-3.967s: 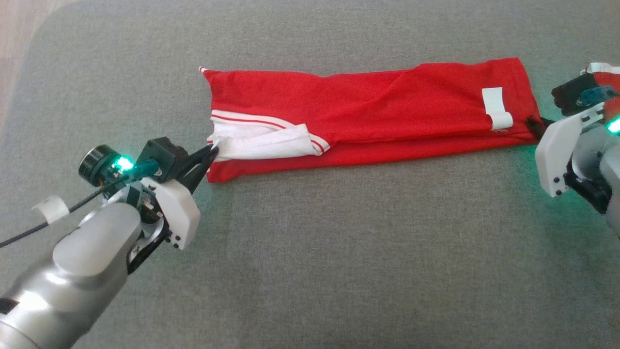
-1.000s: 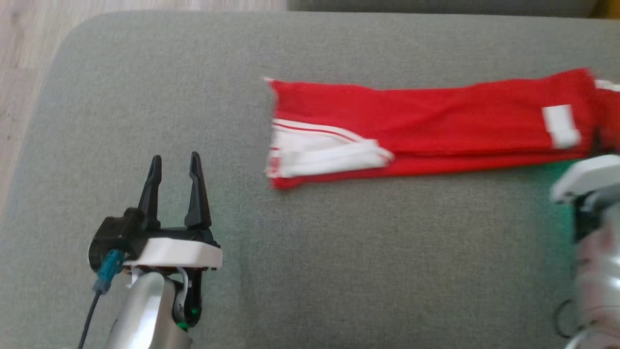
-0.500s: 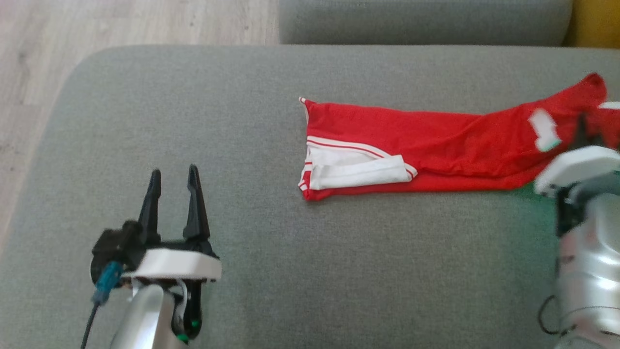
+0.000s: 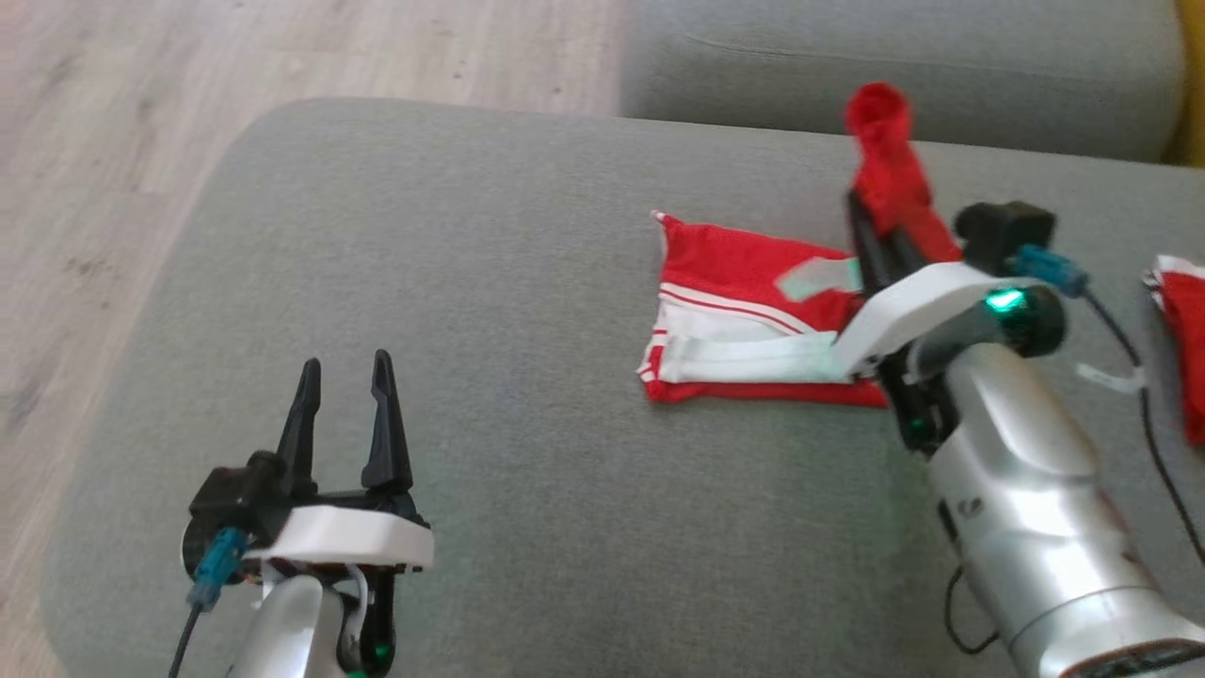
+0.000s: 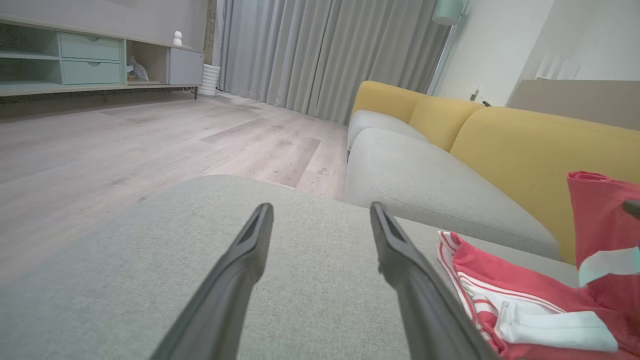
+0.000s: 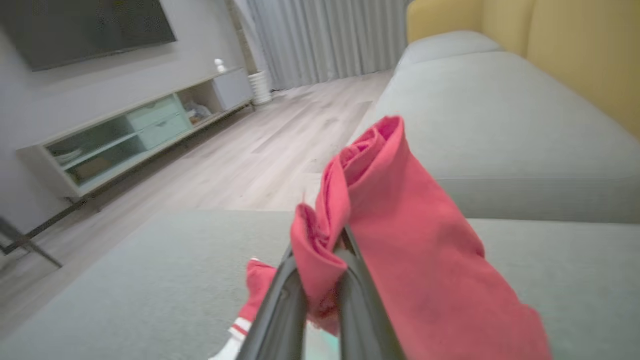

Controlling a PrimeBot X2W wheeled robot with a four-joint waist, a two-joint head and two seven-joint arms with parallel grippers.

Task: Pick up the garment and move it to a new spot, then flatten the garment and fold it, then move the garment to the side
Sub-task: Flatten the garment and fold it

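Holding one end of the red knit garment with white striped trim (image 4: 744, 282), the right gripper (image 4: 859, 212) has its dark fingers pinched narrow on a bunched fold.

- Garment: lies right of the middle of the grey woven seat cushion (image 4: 527, 527), toward the cushion's far edge.
- Long axis: runs across the cushion, left to right. The white-trimmed end lies flat and points to the cushion's left side. The pinched end stands above the cushion, pointing up and toward its far edge.
- Left gripper (image 4: 345, 365): over the cushion's near-left part, fingers spread wide, nothing between them, well apart from the garment.
- Another red cloth (image 4: 1181, 320): at the cushion's right edge.
- Room: pale wood plank floor (image 4: 141, 113) off the cushion's left and far-left sides. A second grey seat (image 5: 425, 180) with a yellow padded backrest (image 5: 525, 145) lies beyond the cushion's far edge, then grey curtains (image 5: 310, 50) and a low cabinet with pale green drawers (image 5: 90, 60).
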